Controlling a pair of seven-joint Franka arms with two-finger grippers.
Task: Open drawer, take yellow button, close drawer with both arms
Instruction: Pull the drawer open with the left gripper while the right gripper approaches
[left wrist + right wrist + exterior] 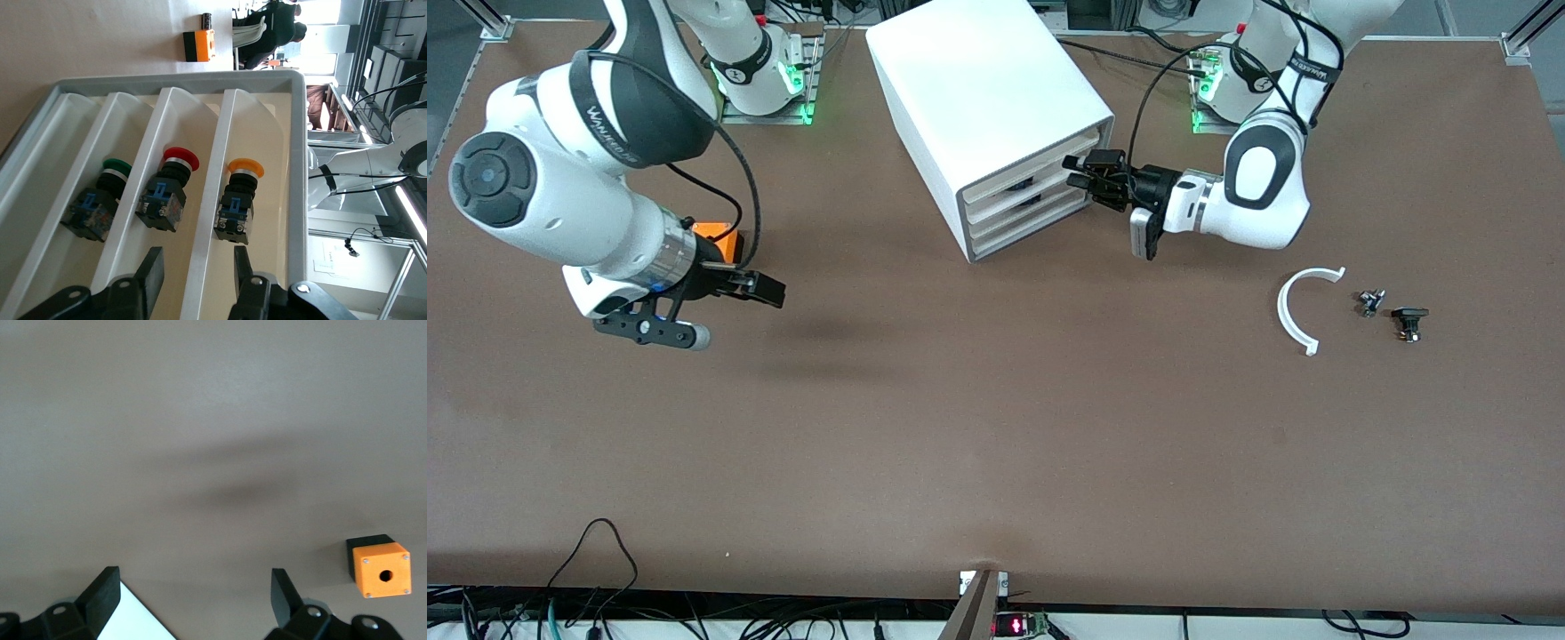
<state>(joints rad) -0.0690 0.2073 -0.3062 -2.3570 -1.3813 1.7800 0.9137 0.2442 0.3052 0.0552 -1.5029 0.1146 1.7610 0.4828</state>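
The white cabinet (987, 89) stands at the back middle of the table. The drawer (1040, 163) is its top one, and in the front view its front sits close to the cabinet face. My left gripper (1083, 174) is at the drawer's end toward the left arm. In the left wrist view the cabinet's face with its stacked drawers lies in plain sight. The button (239, 200) with the orange-yellow cap lies in one compartment. My left gripper (197, 257) is open and straddles a divider, one finger close to the button's body. My right gripper (760, 289) is open and empty over the table.
A red button (170, 187) and a green button (100, 200) lie in neighbouring compartments. An orange cube with a hole (716, 236) (380, 570) sits by the right gripper. A white curved piece (1303, 307) and two small black parts (1371, 302) (1409, 322) lie toward the left arm's end.
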